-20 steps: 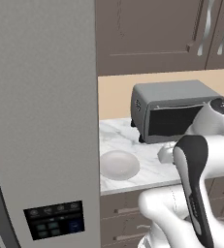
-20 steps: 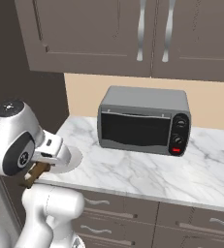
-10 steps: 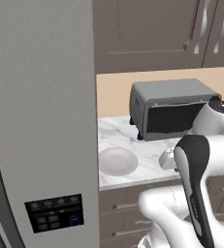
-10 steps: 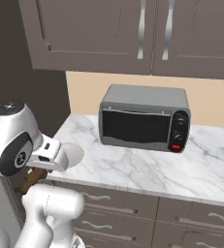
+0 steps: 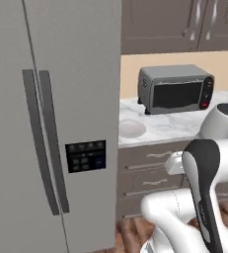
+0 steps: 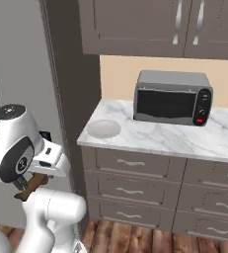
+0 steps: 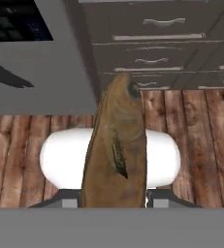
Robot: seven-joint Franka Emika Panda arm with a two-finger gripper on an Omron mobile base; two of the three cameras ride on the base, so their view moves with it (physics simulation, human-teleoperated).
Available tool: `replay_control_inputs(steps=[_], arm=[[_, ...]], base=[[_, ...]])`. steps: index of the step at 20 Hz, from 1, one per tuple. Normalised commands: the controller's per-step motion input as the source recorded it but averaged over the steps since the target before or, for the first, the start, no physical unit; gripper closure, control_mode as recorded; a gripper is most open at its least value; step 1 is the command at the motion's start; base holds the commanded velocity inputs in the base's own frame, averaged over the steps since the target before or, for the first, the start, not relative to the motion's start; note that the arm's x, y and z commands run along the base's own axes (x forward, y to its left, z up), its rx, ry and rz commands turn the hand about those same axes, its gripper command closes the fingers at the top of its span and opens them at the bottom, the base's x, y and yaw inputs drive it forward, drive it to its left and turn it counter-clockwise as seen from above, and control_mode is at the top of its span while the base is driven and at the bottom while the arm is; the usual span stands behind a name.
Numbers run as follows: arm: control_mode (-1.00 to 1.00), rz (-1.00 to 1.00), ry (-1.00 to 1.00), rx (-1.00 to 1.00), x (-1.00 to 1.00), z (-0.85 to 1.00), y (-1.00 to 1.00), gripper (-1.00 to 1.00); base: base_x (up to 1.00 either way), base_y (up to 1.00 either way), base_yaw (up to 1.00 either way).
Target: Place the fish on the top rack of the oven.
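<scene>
The brown fish (image 7: 116, 150) stands lengthwise in the middle of the hand view, over the wooden floor. My gripper (image 7: 114, 196) is shut on it, and the fish hides the fingertips. In the right base view the fish (image 6: 30, 187) pokes out below the white hand at the lower left, well away from the counter, with the gripper (image 6: 26, 184) closed around it. The oven and its top rack are out of view.
A tall grey fridge (image 5: 51, 123) fills the left. On the marble counter (image 6: 160, 141) sit a grey toaster oven (image 6: 172, 97) and a white plate (image 6: 103, 129). Drawers (image 6: 135, 188) lie under the counter, upper cabinets (image 6: 135, 24) above it. Wooden floor (image 7: 196, 145) is below.
The whole picture has shifted: the base has backed away from the counter and turned left, bringing the fridge front into view. The fish stays in the gripper.
</scene>
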Motion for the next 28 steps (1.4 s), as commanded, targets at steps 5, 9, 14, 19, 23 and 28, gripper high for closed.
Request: replay_control_inputs(steps=[5, 9, 14, 19, 23, 28], arm=[[1.0, 0.0, 0.0, 0.0, 0.0, 0.0, 0.0, 1.0], [1.0, 0.0, 0.0, 0.0, 0.0, 0.0, 0.0, 1.0], [1.0, 0.0, 0.0, 0.0, 0.0, 0.0, 0.0, 1.0], [1.0, 0.0, 0.0, 0.0, 0.0, 0.0, 0.0, 1.0], [1.0, 0.0, 0.0, 0.0, 0.0, 0.0, 0.0, 1.0], [1.0, 0.0, 0.0, 0.0, 0.0, 0.0, 0.0, 1.0]], base=[[-0.39, 1.0, 0.06], [0.0, 1.0, 0.11], [0.02, 1.0, 0.08], [0.34, 0.95, 0.07], [0.72, 0.5, 0.1], [0.59, 0.38, 0.11]])
